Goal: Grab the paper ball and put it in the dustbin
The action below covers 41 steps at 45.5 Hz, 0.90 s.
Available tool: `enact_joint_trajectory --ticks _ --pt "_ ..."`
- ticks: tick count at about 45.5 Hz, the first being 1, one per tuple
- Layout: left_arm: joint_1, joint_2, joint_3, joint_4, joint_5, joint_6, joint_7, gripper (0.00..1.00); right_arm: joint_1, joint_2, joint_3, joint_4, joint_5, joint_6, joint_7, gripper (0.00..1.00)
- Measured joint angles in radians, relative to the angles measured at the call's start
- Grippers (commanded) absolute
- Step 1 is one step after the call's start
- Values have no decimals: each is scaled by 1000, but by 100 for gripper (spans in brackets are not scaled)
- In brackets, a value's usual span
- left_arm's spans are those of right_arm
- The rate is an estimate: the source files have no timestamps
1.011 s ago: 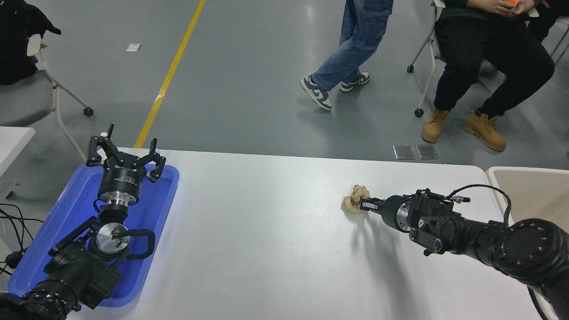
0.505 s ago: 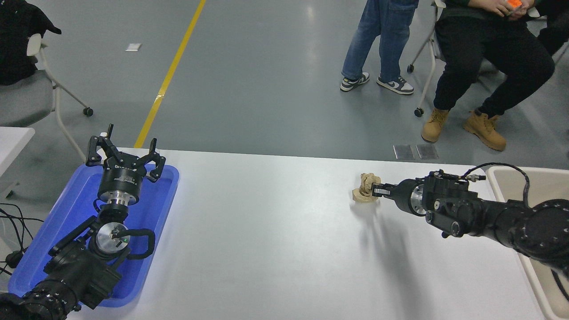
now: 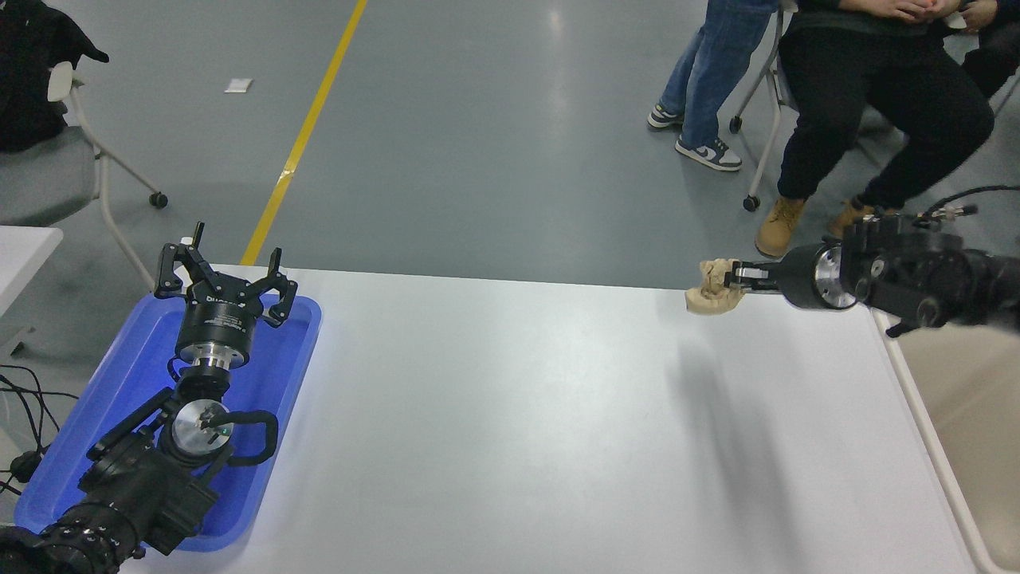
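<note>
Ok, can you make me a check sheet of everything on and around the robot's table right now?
Surface: white table, bare in the middle.
Job's things: paper ball held above the table; dustbin at the right edge.
Clutter: blue tray at left.
Grippers: right gripper shut on the ball; left gripper open, parked over the tray.
Cables: black cables off the table's left; one on the right arm.
Surroundings: yellow floor line, chairs, a seated person, another standing.

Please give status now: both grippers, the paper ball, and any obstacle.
Right gripper shut on small crumpled tan paper ball, lifted above white table. Left gripper open, parked over blue plastic tray. Large beige plastic dustbin at right, path unobstructed.
</note>
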Motion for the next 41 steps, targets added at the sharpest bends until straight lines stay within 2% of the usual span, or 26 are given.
enact_joint_trajectory --ticks 23,41 --pt "0 0 0 0 0 0 0 100 320 -132 -80 36 -2 278 0 0" --pt "0 0 0 0 0 0 0 100 422 -147 -109 38 -5 352 -1 0"
